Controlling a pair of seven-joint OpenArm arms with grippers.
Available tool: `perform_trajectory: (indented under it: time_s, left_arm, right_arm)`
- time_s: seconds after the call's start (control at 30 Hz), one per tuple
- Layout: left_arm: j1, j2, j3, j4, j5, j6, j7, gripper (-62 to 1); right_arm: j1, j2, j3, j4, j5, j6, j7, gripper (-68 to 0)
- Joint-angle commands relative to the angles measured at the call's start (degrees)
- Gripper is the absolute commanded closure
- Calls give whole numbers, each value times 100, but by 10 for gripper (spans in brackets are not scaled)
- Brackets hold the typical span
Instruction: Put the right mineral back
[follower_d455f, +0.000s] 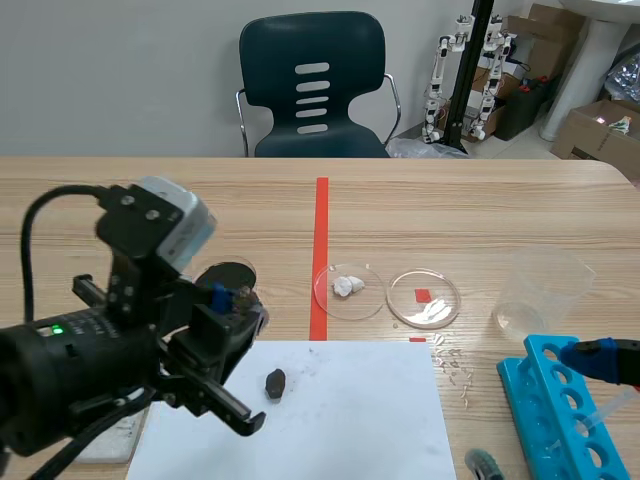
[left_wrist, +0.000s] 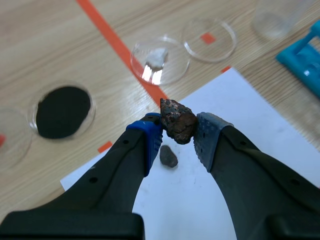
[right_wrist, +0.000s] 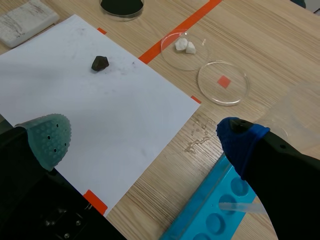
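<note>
My left gripper (left_wrist: 179, 132) is shut on a rusty brown mineral (left_wrist: 176, 120), held above the near-left part of the white paper (left_wrist: 235, 100). A small dark mineral (left_wrist: 168, 156) (follower_d455f: 275, 382) (right_wrist: 100, 63) lies on the paper under it. One petri dish (follower_d455f: 349, 290) (right_wrist: 185, 47) holds white mineral pieces. Right of it an empty dish (follower_d455f: 424, 297) (right_wrist: 222, 82) sits over a red square. A dish of black material (follower_d455f: 225, 275) (left_wrist: 62, 111) stands left of the tape line. My right gripper (right_wrist: 144, 135) hangs open by the blue tube rack, holding nothing.
A blue tube rack (follower_d455f: 560, 410) (right_wrist: 210, 220) lies at the front right, with a clear plastic beaker (follower_d455f: 540, 290) behind it. A white block (right_wrist: 27, 17) sits left of the paper. Another empty dish (left_wrist: 10, 140) is at the far left. A chair (follower_d455f: 313, 85) stands beyond the table.
</note>
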Motion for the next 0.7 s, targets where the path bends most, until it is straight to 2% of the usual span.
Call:
perform_trajectory:
  time_s: [0.0,0.17,0.37,0.67]
  left_arm:
    - [-260,151,140,-151,-33,133,188,-115]
    - [-1115,730,831,-933,-13,603,1252,-115]
    - [-1814,1495,1386,-1832,190,1126,2006,-116]
    - [-2435,2435,1947,-2879,538,1158,2155,-116]
  right_arm:
    - [4,31,20,72,63,0,109,-610]
    - [4,31,20,72,63,0,109,-610]
    - [4,31,20,72,63,0,109,-610]
    - [4,31,20,72,63,0,109,-610]
